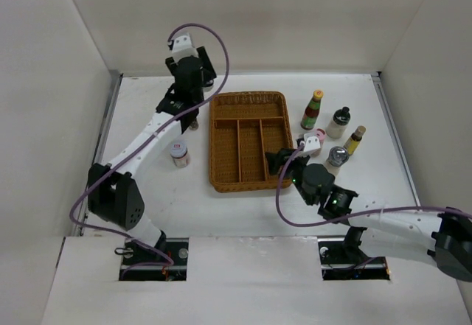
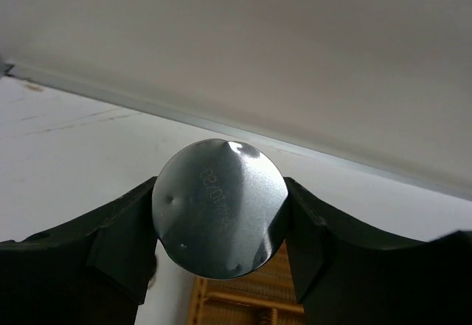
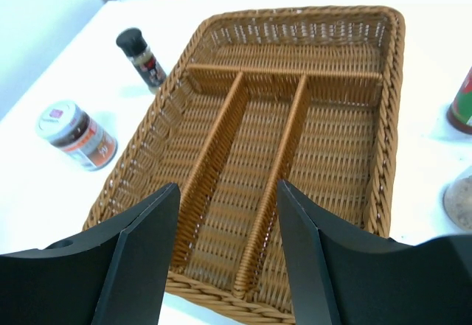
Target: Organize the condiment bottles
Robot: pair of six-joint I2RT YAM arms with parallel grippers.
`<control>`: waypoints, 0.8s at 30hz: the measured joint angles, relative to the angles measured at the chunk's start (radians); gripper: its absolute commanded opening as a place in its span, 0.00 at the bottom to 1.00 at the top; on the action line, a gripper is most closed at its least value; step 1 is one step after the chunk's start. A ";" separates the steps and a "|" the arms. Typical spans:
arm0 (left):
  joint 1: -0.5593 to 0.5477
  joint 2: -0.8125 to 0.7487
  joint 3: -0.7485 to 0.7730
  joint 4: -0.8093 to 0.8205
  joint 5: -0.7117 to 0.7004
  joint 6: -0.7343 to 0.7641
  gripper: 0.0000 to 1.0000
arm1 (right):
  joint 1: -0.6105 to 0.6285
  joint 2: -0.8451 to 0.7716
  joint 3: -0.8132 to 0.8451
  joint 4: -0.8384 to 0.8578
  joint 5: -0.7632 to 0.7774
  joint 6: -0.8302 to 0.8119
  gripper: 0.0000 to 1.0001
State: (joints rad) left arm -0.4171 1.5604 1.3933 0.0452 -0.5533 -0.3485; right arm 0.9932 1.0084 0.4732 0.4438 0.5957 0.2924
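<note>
Observe the left gripper (image 2: 221,225) first: its two dark fingers (image 2: 122,247) are closed against the sides of a metal-ended jar (image 2: 214,192). You see only the round silver face with stamped characters; the rest of that jar is hidden. In the top view, this gripper is held beyond the far left corner of the woven tray (image 3: 391,119), and a strip of the tray shows under the jar in the left wrist view. Check the right gripper (image 3: 228,187) next: its fingers are spread apart with nothing between them, and it hangs over the near end of the tray, above the lengthwise compartments. All tray compartments in the right wrist view hold no bottles. The other bottles stand on the tabletop (image 1: 221,207) outside the tray. Left of the tray, locate the dark spice bottle (image 3: 141,58) with a black cap near the far corner, and the white-lidded jar (image 3: 76,135) nearer the arm bases. Right of the tray, locate the red-green bottle (image 1: 313,110) with a yellow cap, the pale bottle (image 1: 338,122) with a black cap, the yellow bottle (image 1: 354,141), and the silver-lidded jar (image 1: 337,155). A pink-capped bottle (image 1: 319,134) is partly hidden behind the right wrist.
</note>
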 measured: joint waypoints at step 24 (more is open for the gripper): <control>-0.114 0.386 0.079 0.038 0.060 0.002 0.48 | -0.042 -0.065 -0.033 0.013 0.033 0.024 0.68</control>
State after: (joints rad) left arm -0.5308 1.9465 1.4723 0.0834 -0.4938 -0.3470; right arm 0.9512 0.9436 0.4400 0.4568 0.6289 0.3161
